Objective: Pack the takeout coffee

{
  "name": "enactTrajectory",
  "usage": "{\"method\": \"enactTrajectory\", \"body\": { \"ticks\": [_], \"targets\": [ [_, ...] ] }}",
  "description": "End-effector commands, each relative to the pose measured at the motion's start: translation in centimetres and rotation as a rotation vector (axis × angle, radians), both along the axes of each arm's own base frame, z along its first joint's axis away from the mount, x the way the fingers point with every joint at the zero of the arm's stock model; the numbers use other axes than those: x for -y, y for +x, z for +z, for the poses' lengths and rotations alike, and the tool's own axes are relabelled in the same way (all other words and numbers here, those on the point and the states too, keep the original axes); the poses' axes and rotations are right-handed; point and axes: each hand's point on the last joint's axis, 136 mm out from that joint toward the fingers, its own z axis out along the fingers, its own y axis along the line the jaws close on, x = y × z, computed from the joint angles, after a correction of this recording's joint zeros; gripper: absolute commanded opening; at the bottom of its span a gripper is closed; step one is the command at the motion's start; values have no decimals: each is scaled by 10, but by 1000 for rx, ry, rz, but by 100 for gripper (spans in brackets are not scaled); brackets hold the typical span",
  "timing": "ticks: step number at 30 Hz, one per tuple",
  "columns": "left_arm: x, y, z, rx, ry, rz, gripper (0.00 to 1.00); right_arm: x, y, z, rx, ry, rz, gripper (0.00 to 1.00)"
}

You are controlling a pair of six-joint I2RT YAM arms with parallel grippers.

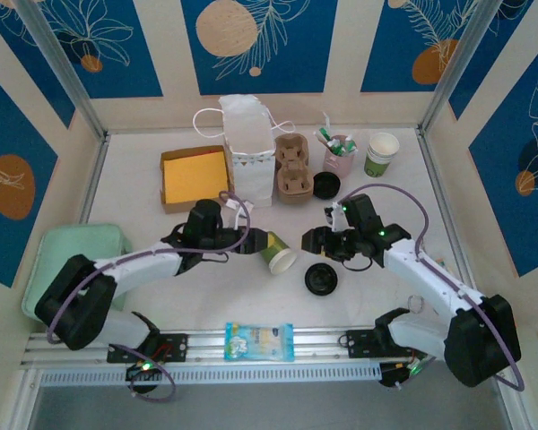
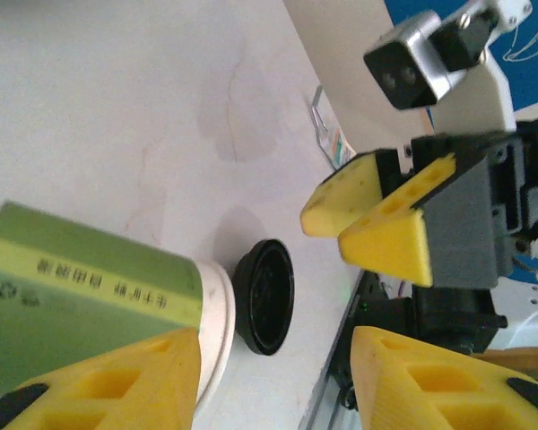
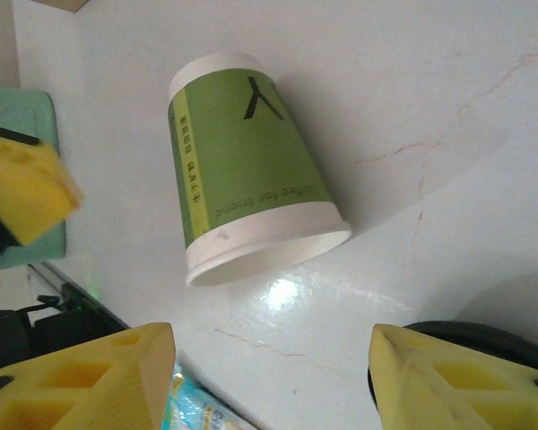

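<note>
The takeout coffee cup [image 1: 277, 252] lies on its side on the white table, green body and white rim, empty mouth toward the near right. In the left wrist view the cup [image 2: 90, 287] lies on the table beyond one yellow finger [image 2: 117, 385]. My left gripper [image 1: 249, 240] [image 2: 274, 372] is open with nothing held between its jaws. My right gripper [image 1: 316, 240] [image 3: 271, 358] is open too, facing the cup [image 3: 242, 170] from a short distance without touching it. A black round lid [image 1: 321, 279] [image 2: 264, 296] [image 3: 484, 345] lies just right of the cup.
At the back stand a white paper bag [image 1: 248, 148], a cardboard cup carrier [image 1: 293, 167], a pink cup of utensils [image 1: 341, 154], a second upright green-and-white cup [image 1: 381, 154] and another black lid [image 1: 326, 185]. A yellow box [image 1: 195, 176], green tray [image 1: 76, 260] and blue packet [image 1: 259, 341] lie around.
</note>
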Motion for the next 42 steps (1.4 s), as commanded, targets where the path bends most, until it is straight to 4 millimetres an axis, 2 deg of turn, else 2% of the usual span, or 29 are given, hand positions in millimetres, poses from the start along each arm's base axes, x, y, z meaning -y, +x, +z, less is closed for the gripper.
{"method": "enactTrajectory", "body": {
  "ticks": [1, 4, 8, 14, 20, 27, 34, 42],
  "targets": [
    [-19, 16, -3, 43, 106, 69, 48, 9, -4, -11, 44, -85, 29, 60],
    [-29, 29, -11, 10, 144, 127, 48, 10, -7, -27, 70, -134, 60, 60],
    [-30, 38, -25, -10, 182, 139, 48, 3, -8, -41, 131, -205, 115, 60],
    [-37, 48, -48, -15, 267, 177, 47, -21, -8, -56, 170, -292, 218, 61],
    [-50, 50, -66, 1, 357, 210, 46, -56, -14, -63, 227, -333, 332, 61],
    [-59, 47, -77, -3, 390, 228, 45, -91, -19, -56, 315, -331, 420, 61],
    [-64, 43, -83, -7, 403, 240, 45, -118, -32, -46, 389, -279, 496, 61],
    [-73, 38, -86, 3, 413, 268, 45, -141, -39, -43, 429, -279, 532, 62]
  ]
}}
